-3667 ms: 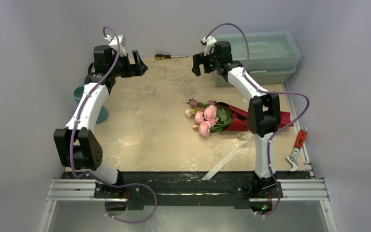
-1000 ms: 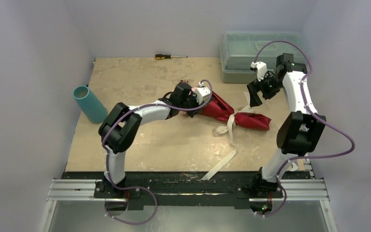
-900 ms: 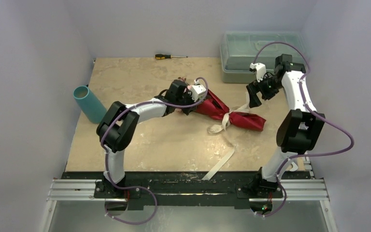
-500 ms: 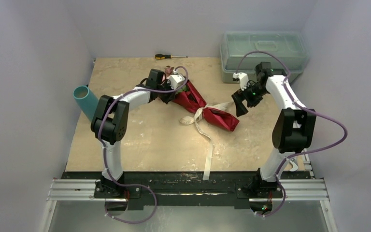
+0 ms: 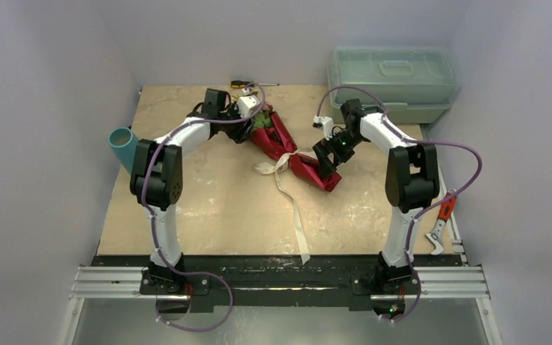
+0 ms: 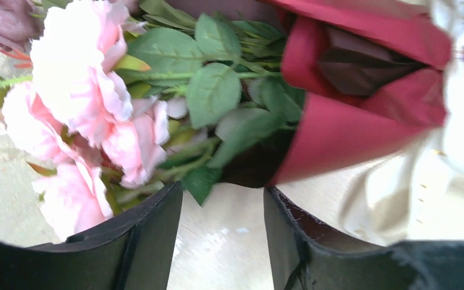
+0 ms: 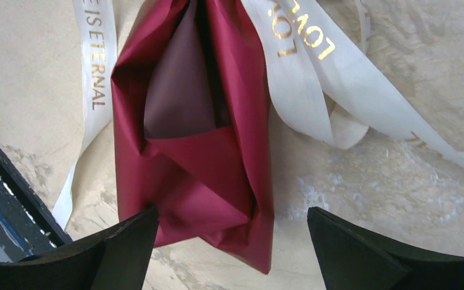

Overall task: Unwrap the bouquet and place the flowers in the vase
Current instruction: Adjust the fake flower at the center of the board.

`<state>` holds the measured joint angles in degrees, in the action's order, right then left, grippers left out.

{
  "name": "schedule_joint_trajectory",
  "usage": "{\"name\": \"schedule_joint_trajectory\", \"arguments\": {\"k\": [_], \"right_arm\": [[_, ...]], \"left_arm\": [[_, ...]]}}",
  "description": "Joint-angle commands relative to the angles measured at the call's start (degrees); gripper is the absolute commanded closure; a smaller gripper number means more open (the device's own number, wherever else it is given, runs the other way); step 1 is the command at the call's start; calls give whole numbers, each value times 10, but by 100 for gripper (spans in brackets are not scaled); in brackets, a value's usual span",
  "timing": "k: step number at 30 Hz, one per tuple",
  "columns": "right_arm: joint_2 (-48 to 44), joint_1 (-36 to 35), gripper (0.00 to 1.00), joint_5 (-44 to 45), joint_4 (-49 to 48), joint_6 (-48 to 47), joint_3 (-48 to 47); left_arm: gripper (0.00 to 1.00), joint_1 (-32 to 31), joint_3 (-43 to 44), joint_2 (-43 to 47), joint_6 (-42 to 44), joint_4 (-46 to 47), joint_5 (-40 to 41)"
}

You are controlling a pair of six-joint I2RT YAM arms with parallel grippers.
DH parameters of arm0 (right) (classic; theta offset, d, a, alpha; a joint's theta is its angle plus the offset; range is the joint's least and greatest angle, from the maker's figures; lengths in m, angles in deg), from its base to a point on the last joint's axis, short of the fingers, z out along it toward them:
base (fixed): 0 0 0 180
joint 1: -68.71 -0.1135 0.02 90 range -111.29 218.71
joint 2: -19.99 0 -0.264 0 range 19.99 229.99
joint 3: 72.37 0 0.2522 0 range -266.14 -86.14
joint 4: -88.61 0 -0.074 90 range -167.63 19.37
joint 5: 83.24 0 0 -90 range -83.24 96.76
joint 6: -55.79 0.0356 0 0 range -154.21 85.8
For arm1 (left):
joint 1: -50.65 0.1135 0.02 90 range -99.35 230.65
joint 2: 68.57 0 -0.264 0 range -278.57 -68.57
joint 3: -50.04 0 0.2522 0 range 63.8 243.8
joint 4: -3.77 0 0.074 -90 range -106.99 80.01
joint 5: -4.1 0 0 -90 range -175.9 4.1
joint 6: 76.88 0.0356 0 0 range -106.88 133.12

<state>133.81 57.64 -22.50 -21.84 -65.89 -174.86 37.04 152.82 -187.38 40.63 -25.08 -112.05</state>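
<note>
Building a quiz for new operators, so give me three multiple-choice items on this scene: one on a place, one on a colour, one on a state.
1. Where is the vase?
A at the centre of the table
B on the near rail
C at the table's left edge

2. What colour is the wrapping paper?
A dark red
B teal
C yellow

3. How is the right hand?
A shut on the paper
B open over the paper's narrow end
C out of view

Answers:
1 C, the top view shows the teal vase by the left edge.
2 A, both wrist views show dark red paper.
3 B, its wrist view shows it spread wide, the paper's end in the gap.
</note>
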Motion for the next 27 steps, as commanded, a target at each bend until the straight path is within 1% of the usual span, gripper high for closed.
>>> {"name": "schedule_joint_trajectory", "arguments": {"k": [1,5,9,10,11,12,13,14,16,18,21,24,27], "right_arm": [[0,-21,3,-36,-24,20,-34],[1,-39,6,-58,-22,19,-16],[-15,-59,8,-85,-35,33,26],[-18,-66,8,-93,-39,38,35],[-23,-75,8,-101,-43,44,45],[-27,-82,8,-108,-49,49,56],[-33,-91,9,-113,-56,55,68],[-40,-100,9,-118,-63,62,78],[-54,-117,9,-129,-77,75,103],[-67,-132,9,-142,-90,89,120],[-92,-152,9,-160,-111,112,142],[-112,-155,8,-178,-116,117,149],[-129,-149,8,-172,-98,99,135]], "left_arm": [[47,6,-61,124,-73,44,-42],[46,6,-156,223,-137,101,-46],[38,6,-230,285,-180,114,-66],[37,6,-244,296,-185,109,-68],[32,6,-254,303,-186,99,-71],[29,6,-266,311,-188,92,-73],[20,6,-286,319,-186,89,-83],[15,6,-303,330,-186,90,-90],[12,5,-345,357,-197,104,-104],[12,5,-384,379,-215,111,-122],[18,4,-438,403,-251,127,-117],[34,1,-476,409,-270,153,-104],[50,-12,-500,397,-292,194,-101]]}}
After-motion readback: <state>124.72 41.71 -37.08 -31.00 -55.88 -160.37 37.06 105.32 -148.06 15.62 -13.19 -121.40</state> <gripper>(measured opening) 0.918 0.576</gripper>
